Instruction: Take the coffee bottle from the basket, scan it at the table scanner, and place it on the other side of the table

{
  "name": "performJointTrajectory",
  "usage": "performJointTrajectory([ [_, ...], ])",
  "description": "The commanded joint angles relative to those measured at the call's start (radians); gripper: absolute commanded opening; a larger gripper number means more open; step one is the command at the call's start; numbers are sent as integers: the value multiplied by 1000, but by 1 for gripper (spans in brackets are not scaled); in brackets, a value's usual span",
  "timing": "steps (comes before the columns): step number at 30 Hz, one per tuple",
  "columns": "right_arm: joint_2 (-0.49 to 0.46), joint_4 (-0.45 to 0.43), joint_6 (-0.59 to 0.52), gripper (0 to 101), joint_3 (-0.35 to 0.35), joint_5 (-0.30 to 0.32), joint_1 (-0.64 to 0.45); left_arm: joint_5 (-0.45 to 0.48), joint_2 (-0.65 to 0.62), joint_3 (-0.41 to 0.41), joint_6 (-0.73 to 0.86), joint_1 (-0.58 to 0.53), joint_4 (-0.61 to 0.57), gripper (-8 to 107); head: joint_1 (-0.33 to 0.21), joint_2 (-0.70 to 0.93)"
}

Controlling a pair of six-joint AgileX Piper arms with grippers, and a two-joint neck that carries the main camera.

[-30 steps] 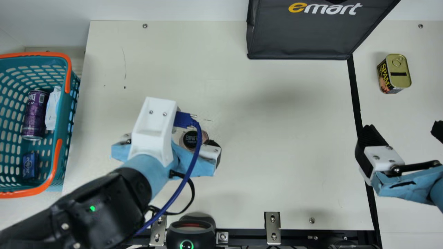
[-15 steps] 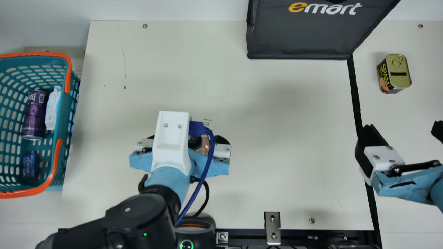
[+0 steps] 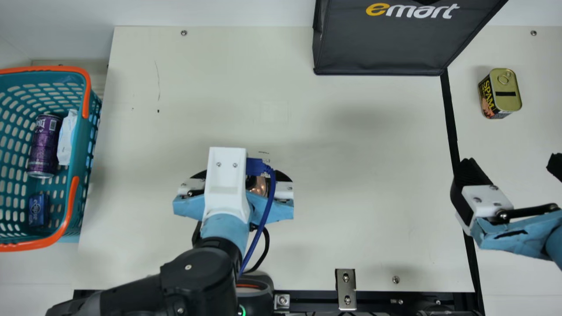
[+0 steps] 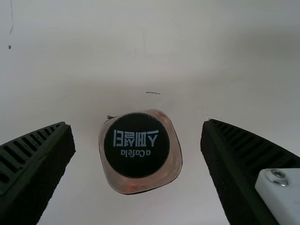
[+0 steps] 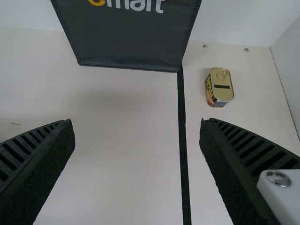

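In the main view my left gripper (image 3: 246, 175) is over the left-centre of the table, open around the coffee bottle (image 3: 260, 186), which is mostly hidden under the wrist. The left wrist view has the bottle (image 4: 140, 151) upright, its dark cap facing the camera, between the spread fingers of my left gripper (image 4: 137, 136), with a gap on each side. The scanner (image 3: 257, 298) stands at the near table edge, partly covered by my left arm. At the right, my right gripper (image 3: 511, 164) is open with nothing held; its fingers also frame bare table for the right gripper (image 5: 136, 133) in its wrist view.
The teal basket (image 3: 83, 175) at the left holds a purple can (image 3: 45, 145), a white packet (image 3: 66, 138) and a blue box (image 3: 38, 210). A black bag (image 3: 382, 44) stands at the back. Past the black strip (image 3: 449, 118) is a Spam can (image 3: 509, 92).
My left gripper has swung right and toward the near edge, its fingers still open, and turned straighter over the bottle. The right arm has kept still.
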Motion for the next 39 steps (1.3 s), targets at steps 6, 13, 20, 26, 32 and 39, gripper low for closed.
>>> performJointTrajectory([
  [6,0,0,0,95,0,0,0,5,-4,0,4,-1,-7,23,-30,2],
  [13,0,0,0,95,0,0,0,32,-25,-11,43,6,-23,-8,-30,2],
  [20,0,0,0,95,0,0,0,45,-71,-37,114,37,-56,-8,-30,2],
  [26,0,0,0,95,0,0,0,61,-108,-60,168,51,-82,-8,-30,2],
  [32,0,0,0,95,0,0,0,72,-139,-73,206,52,-103,-8,-30,2],
  [39,0,0,0,95,0,0,0,85,-172,-89,274,52,-142,-8,-30,2],
])
